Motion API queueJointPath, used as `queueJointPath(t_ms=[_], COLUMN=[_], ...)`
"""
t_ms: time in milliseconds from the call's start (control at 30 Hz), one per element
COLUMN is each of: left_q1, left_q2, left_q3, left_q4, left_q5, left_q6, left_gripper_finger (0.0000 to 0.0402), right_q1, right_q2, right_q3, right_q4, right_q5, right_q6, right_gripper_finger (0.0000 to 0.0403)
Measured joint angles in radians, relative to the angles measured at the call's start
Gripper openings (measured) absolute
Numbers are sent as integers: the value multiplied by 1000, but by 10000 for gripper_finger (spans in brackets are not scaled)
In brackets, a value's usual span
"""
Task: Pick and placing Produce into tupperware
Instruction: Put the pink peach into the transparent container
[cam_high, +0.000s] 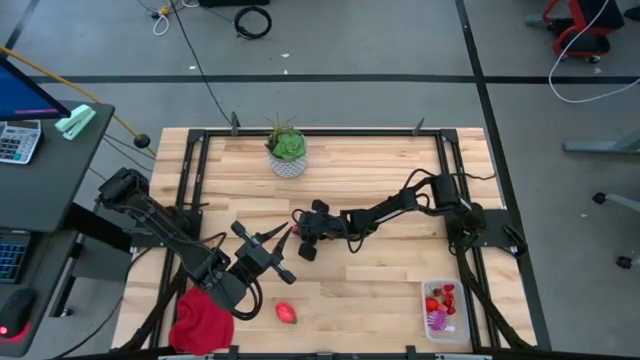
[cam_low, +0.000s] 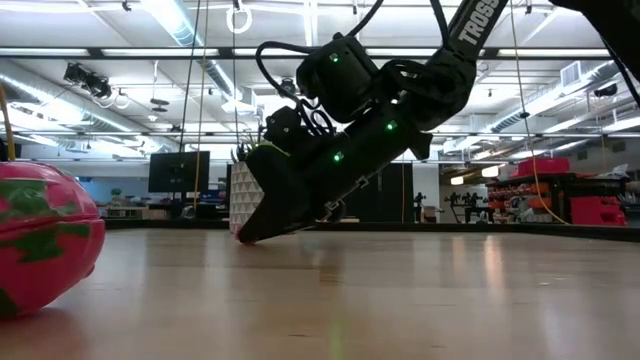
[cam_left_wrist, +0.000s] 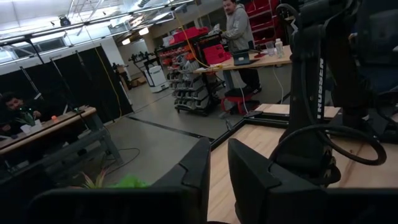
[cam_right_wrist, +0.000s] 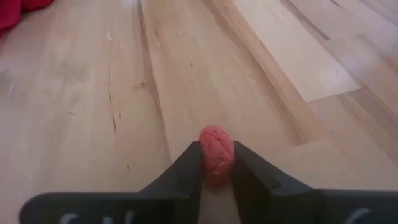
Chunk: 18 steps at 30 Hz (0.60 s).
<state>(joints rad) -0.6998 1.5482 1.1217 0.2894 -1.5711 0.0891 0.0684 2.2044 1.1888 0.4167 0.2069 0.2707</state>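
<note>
Right wrist view shows the right gripper clamped on 1 small red berry at mid-table, with the clear tub lying toward the right front corner, on that arm's own side.

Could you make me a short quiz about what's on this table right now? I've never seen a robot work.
1. True or false: the right pincer is shut on a small red berry.
2. Where does the clear tub sit? A: beside the plant pot. B: at the table's near right corner. C: under the red cloth.
3. Fill in: the larger red-pink oval piece lies beside the red ____.

Key: 1 true. 2 B. 3 cloth.
</note>
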Motion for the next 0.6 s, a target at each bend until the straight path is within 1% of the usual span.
queueJointPath(t_ms=[100, 167, 267, 333, 467, 600], left_q1=[0, 0, 0, 0, 2, 3], left_q2=[0, 0, 0, 0, 0, 0], left_q3=[0, 0, 0, 0, 0, 0], left_q4=[-4, -8, -12, -17, -19, -19], left_q5=[0, 0, 0, 0, 0, 0], left_q6=[0, -1, -2, -13, -21, -26], left_gripper_finger=[58, 57, 59, 62, 63, 58], right_q1=[5, 7, 22, 40, 118, 256], right_q2=[-26, -56, -134, -202, -335, -470], right_q3=[0, 1, 1, 1, -1, -1], right_q4=[-68, -155, -352, -507, -791, -1016], right_q5=[2, 1, -19, -79, -206, -242], right_q6=[21, 24, 42, 79, 163, 255], right_gripper_finger=[72, 76, 81, 82, 81, 80])
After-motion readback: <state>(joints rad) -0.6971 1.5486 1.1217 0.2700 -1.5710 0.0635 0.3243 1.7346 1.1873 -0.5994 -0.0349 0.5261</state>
